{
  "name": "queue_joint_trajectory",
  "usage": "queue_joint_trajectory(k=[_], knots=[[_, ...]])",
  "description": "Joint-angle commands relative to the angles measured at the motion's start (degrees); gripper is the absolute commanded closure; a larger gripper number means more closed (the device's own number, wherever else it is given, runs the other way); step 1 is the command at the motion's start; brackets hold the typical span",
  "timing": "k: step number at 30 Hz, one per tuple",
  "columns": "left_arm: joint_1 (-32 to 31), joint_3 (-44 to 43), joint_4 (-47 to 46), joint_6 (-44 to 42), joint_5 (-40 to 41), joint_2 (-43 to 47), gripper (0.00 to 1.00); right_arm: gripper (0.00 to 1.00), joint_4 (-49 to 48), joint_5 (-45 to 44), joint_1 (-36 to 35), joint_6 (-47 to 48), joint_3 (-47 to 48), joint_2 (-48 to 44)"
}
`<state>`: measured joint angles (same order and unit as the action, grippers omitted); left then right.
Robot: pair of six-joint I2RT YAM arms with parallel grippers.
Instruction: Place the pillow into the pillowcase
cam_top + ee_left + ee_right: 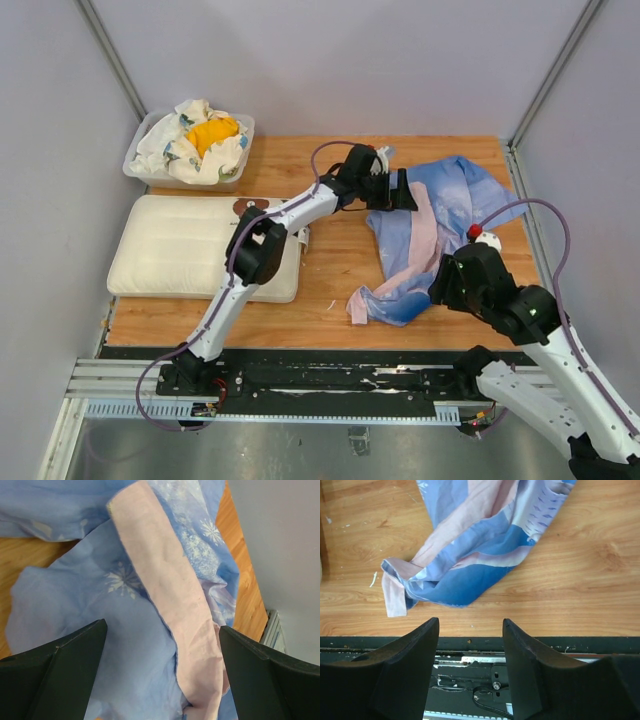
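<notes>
Left fingers (60, 675) spread wide over the pillowcase (75, 595), empty; right fingers (405, 670) half open, empty.

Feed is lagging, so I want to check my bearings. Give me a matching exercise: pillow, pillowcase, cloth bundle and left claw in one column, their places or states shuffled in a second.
1 pillow
2 pillowcase
3 cloth bundle
4 left claw

A open, over the pillowcase
B lying flat, left side
C in the bin, far left corner
D crumpled, right side

Pairs: 1-B, 2-D, 3-C, 4-A
</notes>
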<state>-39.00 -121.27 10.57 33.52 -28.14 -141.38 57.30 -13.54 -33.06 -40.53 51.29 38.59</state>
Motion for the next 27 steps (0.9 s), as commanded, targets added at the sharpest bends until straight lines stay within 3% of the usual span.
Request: queue_joint_trajectory(k=[1,19,24,27], knots=[[-1.5,-3.8,-4.0,1.7,-0.4,-3.3,0.01,0.45,4.7,-3.0,0.8,-3.9,1.2,-0.5],[-1.9,-7.4,-22.3,13.7,6.9,-12.5,0.02,0.45,9.6,-5.1,0.8,-5.5,4.3,-2.5],[-1.9,-4.9,-29.2,17.4,8.0,-13.4,0.21,0.45,10.9,-5.7,0.8,-5.6,4.6,-2.5],[-1.9,-4.0,-31.6,18.4,9.2,-13.1,0.46,0.45,11.6,-5.9,0.8,-5.8,4.3,-2.8]])
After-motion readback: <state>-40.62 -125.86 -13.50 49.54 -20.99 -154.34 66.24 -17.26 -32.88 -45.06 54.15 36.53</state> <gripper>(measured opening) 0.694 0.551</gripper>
